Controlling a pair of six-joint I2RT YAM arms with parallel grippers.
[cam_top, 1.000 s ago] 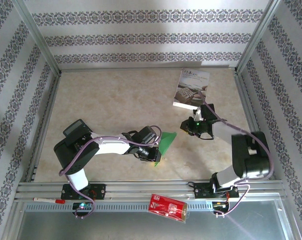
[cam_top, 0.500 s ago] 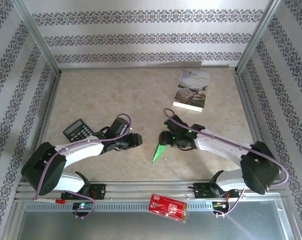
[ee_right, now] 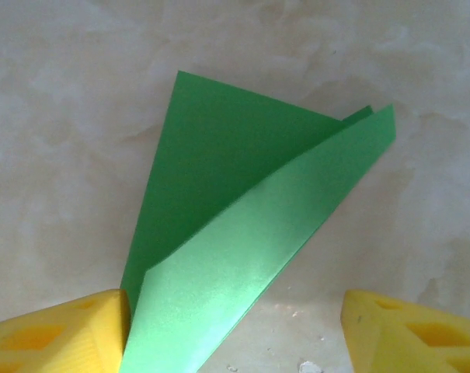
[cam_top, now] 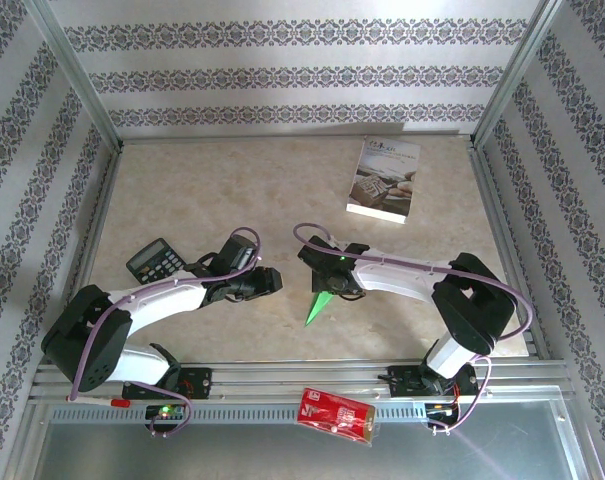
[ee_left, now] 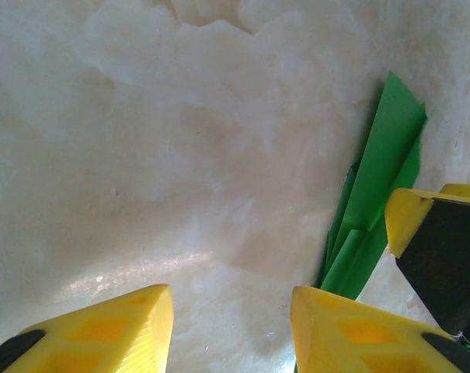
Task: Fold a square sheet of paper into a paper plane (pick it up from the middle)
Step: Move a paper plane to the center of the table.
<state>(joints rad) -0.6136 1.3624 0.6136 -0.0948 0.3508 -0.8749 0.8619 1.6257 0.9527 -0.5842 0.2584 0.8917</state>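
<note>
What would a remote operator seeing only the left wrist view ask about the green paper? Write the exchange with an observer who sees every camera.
Operator: Do the right fingers grip the paper plane?
Observer: No; they stand open, one against its edge, the other apart.
Operator: What else is on the table?
Observer: From above, a calculator beside the left arm and a booklet at the far right.
</note>
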